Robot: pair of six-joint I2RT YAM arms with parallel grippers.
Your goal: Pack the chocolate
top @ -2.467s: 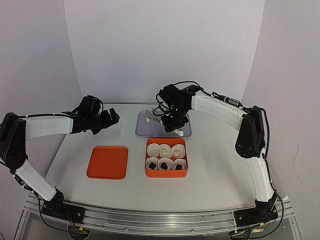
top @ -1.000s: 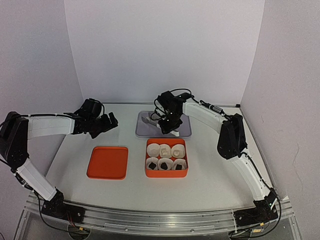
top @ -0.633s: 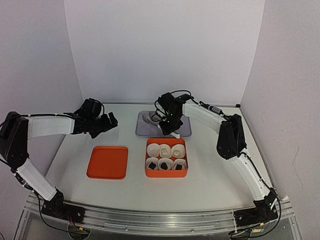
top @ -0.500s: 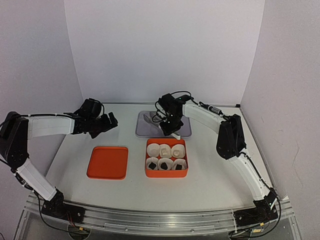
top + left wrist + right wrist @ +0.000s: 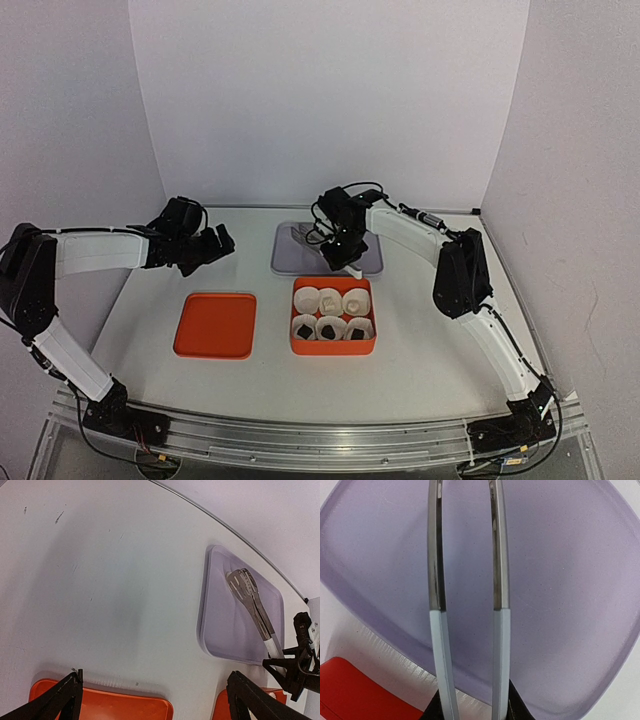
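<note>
- A white table (image 5: 430, 330) is enclosed by pale walls; on it are seen an orange lid (image 5: 215, 325), an orange box (image 5: 334, 349) holding six paper cups (image 5: 305, 298), and a lilac tray (image 5: 285, 262) just beyond the box.
- The chocolate is shown only from above; three dark lumps (image 5: 328, 329) are seated in the near cups, and cream lumps (image 5: 331, 296) in the far middle and far right cups.
- The tongs (image 5: 252, 605) are shown whole only in the left wrist view, their heads lying close together on the tray; the left gripper (image 5: 154, 674) is held with its fingers wide apart.
- In the right wrist view the tong arms are seen parted; their handles are clamped by the right gripper (image 5: 338, 255).
- 2.5 s ago a third cream lump lay bare on the tray's far left; that spot is now covered by the tong heads; whether the lump is gripped cannot be told.
</note>
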